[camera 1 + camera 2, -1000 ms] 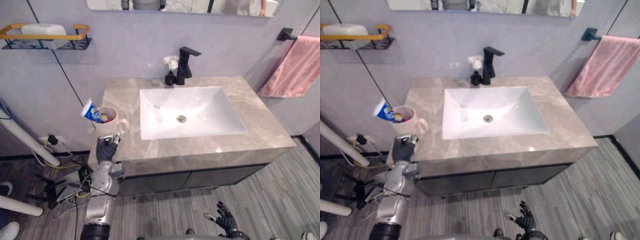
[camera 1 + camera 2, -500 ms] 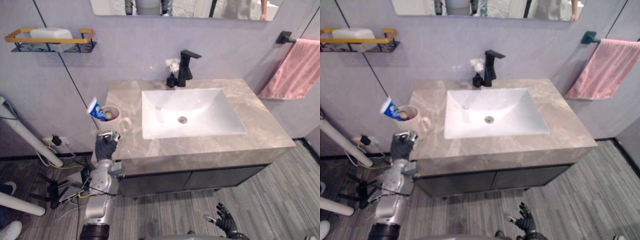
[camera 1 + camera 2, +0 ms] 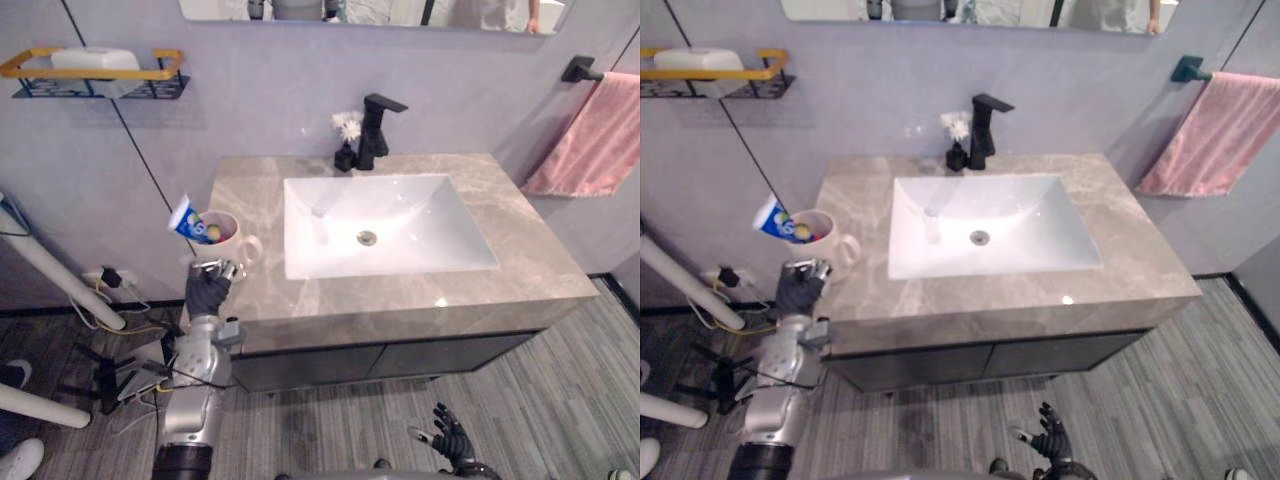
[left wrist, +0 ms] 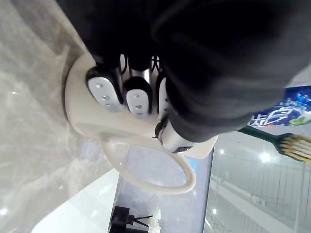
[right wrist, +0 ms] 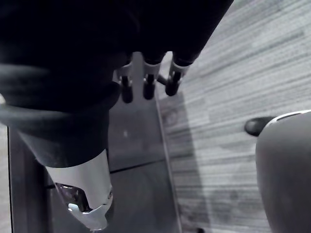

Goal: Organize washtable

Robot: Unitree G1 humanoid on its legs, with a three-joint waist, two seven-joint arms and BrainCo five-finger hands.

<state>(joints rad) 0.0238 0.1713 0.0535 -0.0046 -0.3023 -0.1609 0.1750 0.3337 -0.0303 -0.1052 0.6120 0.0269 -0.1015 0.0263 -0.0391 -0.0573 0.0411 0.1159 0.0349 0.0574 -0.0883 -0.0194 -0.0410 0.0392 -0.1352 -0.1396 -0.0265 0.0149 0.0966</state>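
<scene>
A cream mug [image 3: 222, 238] stands at the left end of the marble counter [image 3: 470, 290], its handle turned towards the sink. A blue and white toothpaste tube [image 3: 188, 222] leans out of it, and a toothbrush head [image 4: 291, 145] shows beside the tube. My left hand [image 3: 208, 290] is just off the counter's front left corner, right in front of the mug [image 4: 87, 121]. Its fingers [image 4: 137, 97] are curled with nothing in them, close to the mug's wall. My right hand [image 3: 452, 442] hangs low above the floor with fingers [image 5: 146, 90] straight and relaxed.
A white sink [image 3: 400, 240] fills the counter's middle, with a black faucet [image 3: 375, 125] and a small black vase of white flowers [image 3: 345, 150] behind it. A pink towel [image 3: 590, 140] hangs at the right wall. A wall shelf [image 3: 95, 75] holds a white box.
The whole view has shifted slightly. My left hand stays curled in front of the mug, a touch further left; the mug has not moved.
</scene>
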